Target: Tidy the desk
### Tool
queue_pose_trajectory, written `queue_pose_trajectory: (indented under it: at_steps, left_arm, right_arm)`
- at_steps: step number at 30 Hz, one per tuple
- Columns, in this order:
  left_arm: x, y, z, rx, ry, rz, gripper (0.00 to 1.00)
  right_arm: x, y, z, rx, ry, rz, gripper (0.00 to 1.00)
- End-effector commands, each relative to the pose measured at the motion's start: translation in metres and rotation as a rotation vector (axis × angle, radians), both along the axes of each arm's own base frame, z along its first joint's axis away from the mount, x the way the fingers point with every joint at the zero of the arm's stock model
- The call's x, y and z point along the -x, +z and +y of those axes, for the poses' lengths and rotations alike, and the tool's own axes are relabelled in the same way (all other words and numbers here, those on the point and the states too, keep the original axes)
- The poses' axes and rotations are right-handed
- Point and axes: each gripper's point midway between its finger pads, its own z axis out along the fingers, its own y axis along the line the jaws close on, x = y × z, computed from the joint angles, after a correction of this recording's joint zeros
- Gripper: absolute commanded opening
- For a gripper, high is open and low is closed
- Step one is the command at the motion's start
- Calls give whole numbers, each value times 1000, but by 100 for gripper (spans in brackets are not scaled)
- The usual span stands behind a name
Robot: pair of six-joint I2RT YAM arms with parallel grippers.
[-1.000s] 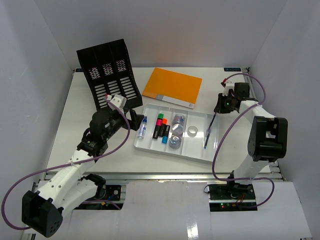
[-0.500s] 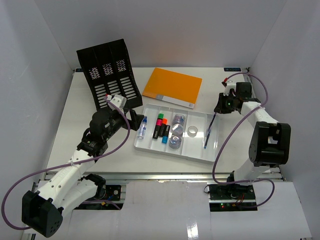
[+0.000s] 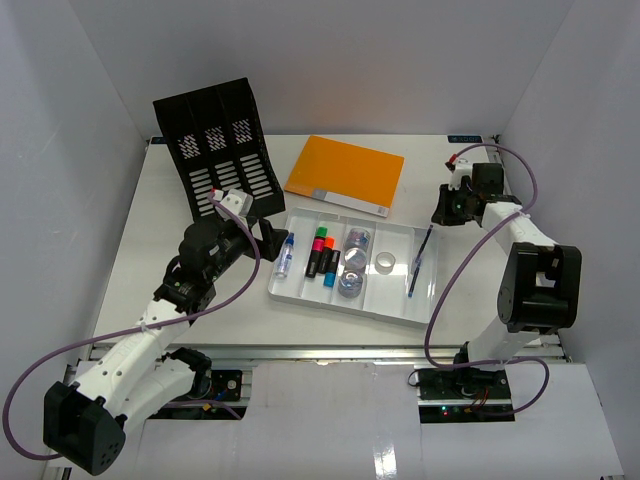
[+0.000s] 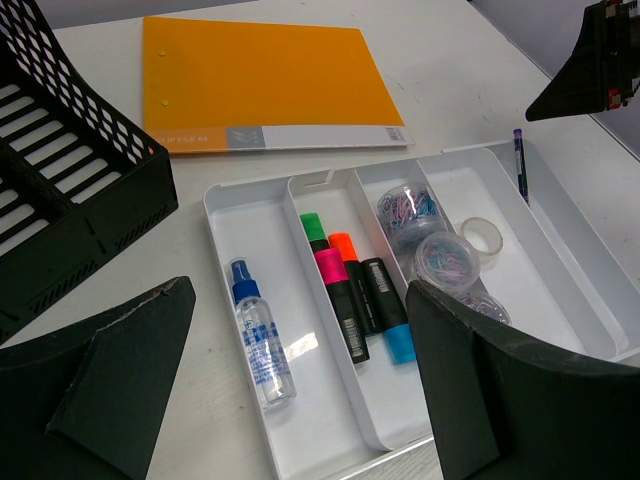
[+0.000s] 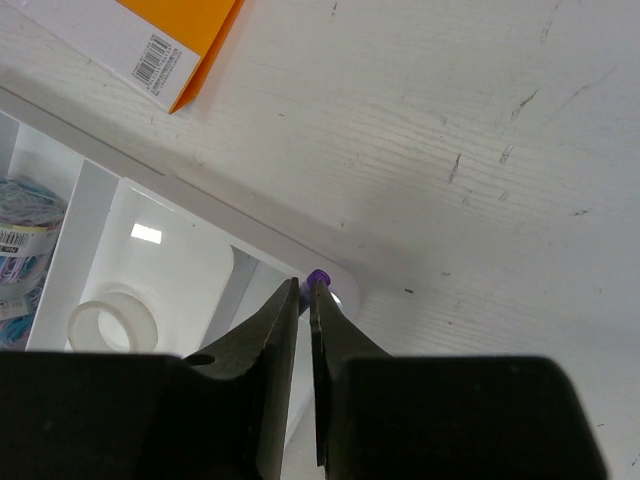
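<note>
From above, the desk (image 3: 140,260) fills the floor of the scene, with its near edge in plain view between the two arm bases. The left gripper (image 3: 258,232) sits just left of the white tray (image 3: 340,308). From here we cannot tell how far its jaws stand apart. The right gripper (image 3: 441,212) hangs over the tray's far right corner. The tray's compartments hold, from left to right, a spray bottle (image 3: 286,255), markers (image 3: 322,255), clear tubs (image 3: 352,262), a tape roll (image 3: 385,262) and a pen (image 3: 420,260). A black file rack (image 3: 222,140) stands at the far left, with an orange folder (image 3: 345,172) to its right.

In the left wrist view the left gripper's jaws are spread wide and hold nothing. Its right finger (image 4: 500,400) covers part of the nearest tub, and the tubs hold coloured paper clips. The pen leans against the right compartment's far wall. The right gripper is a dark wedge cut off by the frame edge, apart from the pen. The print on the folder's white strip is too small for us to read.

In the right wrist view the right gripper's jaws are nearly together, with a thin slit between them. The pen's purple end shows at their tips, and we cannot tell if they touch it. We see a barcode (image 5: 150,68) on the folder strip, but its digits are illegible. A tub's label is cut off at the left.
</note>
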Motion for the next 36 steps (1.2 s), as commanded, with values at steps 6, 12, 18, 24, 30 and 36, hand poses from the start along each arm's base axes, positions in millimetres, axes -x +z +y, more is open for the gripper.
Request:
queue_pose_trajectory:
  at_steps: [6,12,18,24,30,36]
  left_arm:
    - [1,6,4,0,9,-28,98]
    - [2,6,4,0,8,-26,98]
    - [1,6,4,0,10,-27,98]
    - [2,6,4,0,9,-26,98]
    - [2,7,4,0,9,-28,98]
    - [2,7,4,1,8,-28,98]
  right_arm:
    - [-14,-4,-2,17,3,-14,16]
    - [-11,-10,-1,10,12,4,16]
    - [-4,-15,1,4,25,21,16]
    - [3,-19,4,-6,38,38,16]
    - [10,-17,7,-19,54,40,16]
    - [15,-13,9,-25,66,33,16]
